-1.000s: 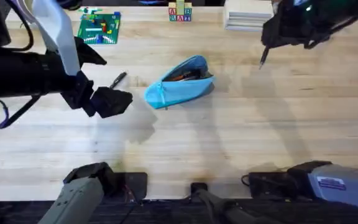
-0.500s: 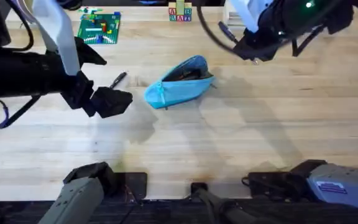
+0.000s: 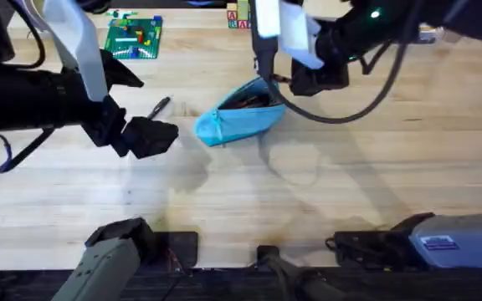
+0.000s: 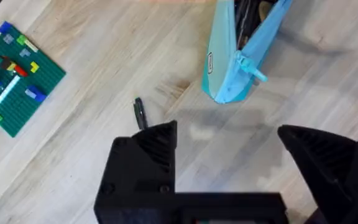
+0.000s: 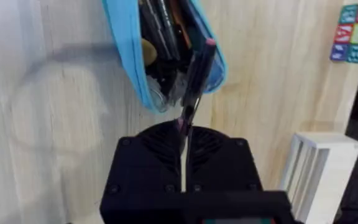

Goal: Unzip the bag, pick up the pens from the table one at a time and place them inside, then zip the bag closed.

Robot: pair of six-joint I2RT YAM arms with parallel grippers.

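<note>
While the arms' bases sit at the near edge of the table [image 3: 249, 209], the left end effector [image 4: 229, 155] hovers over bare planks on the left side, its two black fingers [image 4: 145, 155] spread wide apart and grasping nothing. Just beyond it lies a thin black pen [image 3: 160, 106] flat on the wood, angled, apart from the left end effector and well to the left of the pouch. In the left wrist view this pen [image 4: 140, 113] shows only as a short dark stub above the left finger.

Farther in, near the middle of the table, rests the light blue bag [image 3: 241, 117], lying on its side with its tapered end and zipper pull toward the left arm. Its zipper is open, and dark contents show in the mouth [image 5: 163, 37].

Over the bag's far right end comes the right end effector [image 5: 184, 134], clenched on a second black pen [image 5: 194, 81]. That pen points forward from the closed fingers, its far end lying over the open mouth of the bag.

Beyond, at the far edge, sit a green building-brick plate [image 3: 134, 37], some lettered blocks [image 3: 239, 15], and a white stacked object [image 5: 319, 171].
</note>
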